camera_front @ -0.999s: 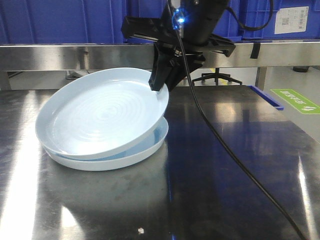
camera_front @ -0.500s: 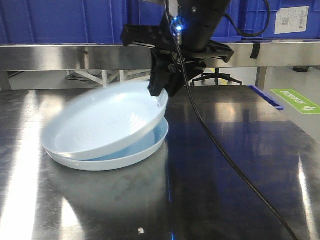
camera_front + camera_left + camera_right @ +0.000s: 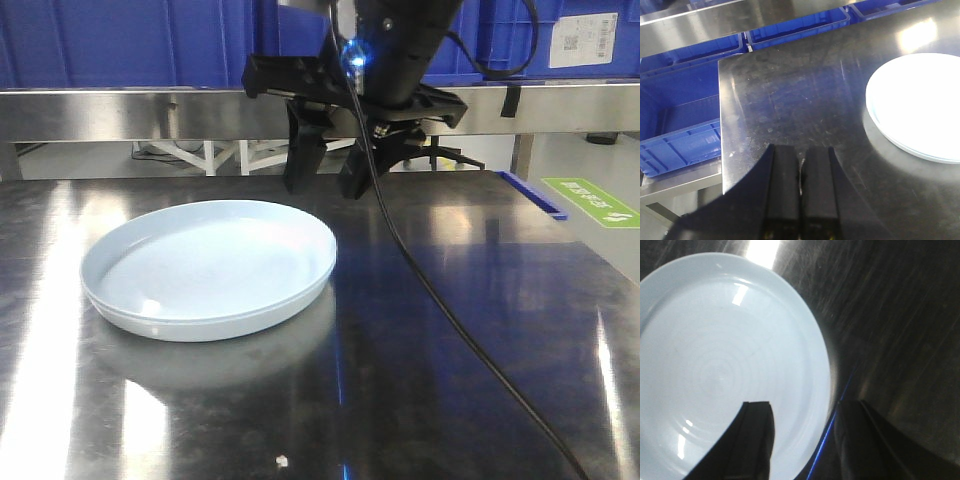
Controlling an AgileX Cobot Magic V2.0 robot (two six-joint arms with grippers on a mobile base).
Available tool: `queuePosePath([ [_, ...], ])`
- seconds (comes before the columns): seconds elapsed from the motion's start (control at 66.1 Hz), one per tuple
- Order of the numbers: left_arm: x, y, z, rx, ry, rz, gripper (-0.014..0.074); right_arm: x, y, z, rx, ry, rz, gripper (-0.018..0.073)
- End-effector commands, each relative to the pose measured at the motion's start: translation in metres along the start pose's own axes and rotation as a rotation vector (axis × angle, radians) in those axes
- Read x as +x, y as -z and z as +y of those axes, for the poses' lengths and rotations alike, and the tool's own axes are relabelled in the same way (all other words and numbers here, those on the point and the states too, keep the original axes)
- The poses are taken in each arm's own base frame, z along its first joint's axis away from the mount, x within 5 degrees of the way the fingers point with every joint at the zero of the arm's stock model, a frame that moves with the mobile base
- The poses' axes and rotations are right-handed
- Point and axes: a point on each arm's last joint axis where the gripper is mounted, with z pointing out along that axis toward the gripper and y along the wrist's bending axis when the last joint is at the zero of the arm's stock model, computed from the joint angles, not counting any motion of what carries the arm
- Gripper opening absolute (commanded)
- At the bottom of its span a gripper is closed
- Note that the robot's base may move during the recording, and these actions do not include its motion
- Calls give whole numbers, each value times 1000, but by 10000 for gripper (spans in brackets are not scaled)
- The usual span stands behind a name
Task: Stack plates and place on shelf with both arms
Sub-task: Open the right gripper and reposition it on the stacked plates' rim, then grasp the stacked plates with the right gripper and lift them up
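While plates (image 3: 208, 265) lie stacked, right pincer (image 3: 322, 190) released above, left pincer (image 3: 801, 156) clenched, label (image 3: 582, 40) unreadable.

plates (image 3: 205, 265): pale blue-white, glossy, smooth, glazed look; faint rings inside. Ceramic or plastic, can't tell.
table (image 3: 450, 400): bare metal, brushed grain, fine scratches and scuffs, strong glare streaks, mirrors the blue behind it.
rail (image 3: 120, 110) behind the table's far edge: same bright brushed metal.
bins (image 3: 130, 40): blue moulded plastic, ribbed, semi-gloss.
right gripper (image 3: 324, 188): black, matt, hard surface; plastic or coated metal, can't tell.
left gripper (image 3: 801, 150): black, matt, smooth flat faces.
cable (image 3: 440, 300): black, smooth jacket, slight sheen.
label (image 3: 583, 38) on a bin: white paper, matt.
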Motion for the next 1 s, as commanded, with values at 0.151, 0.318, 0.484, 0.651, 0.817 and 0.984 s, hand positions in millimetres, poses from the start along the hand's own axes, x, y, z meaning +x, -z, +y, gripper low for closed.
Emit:
queuePosePath([
  [0.151, -15, 4, 0, 17, -1, -97, 83, -11, 9, 4, -13, 10, -60, 414],
  [0.318, -15, 4, 0, 17, -1, -97, 83, -9, 2, 3, -8, 7, -39, 414],
  [0.484, -15, 4, 0, 17, -1, -97, 83, -7, -7, 1, -2, 4, -10, 414],
  [0.651, -15, 4, 0, 17, -1, -97, 83, -5, -15, -1, 3, 2, 16, 414],
  [0.817, -15, 4, 0, 17, -1, -97, 83, -5, -15, -1, 3, 2, 11, 405],
  [0.984, -15, 4, 0, 17, -1, -97, 83, -5, -15, -1, 3, 2, 14, 166],
])
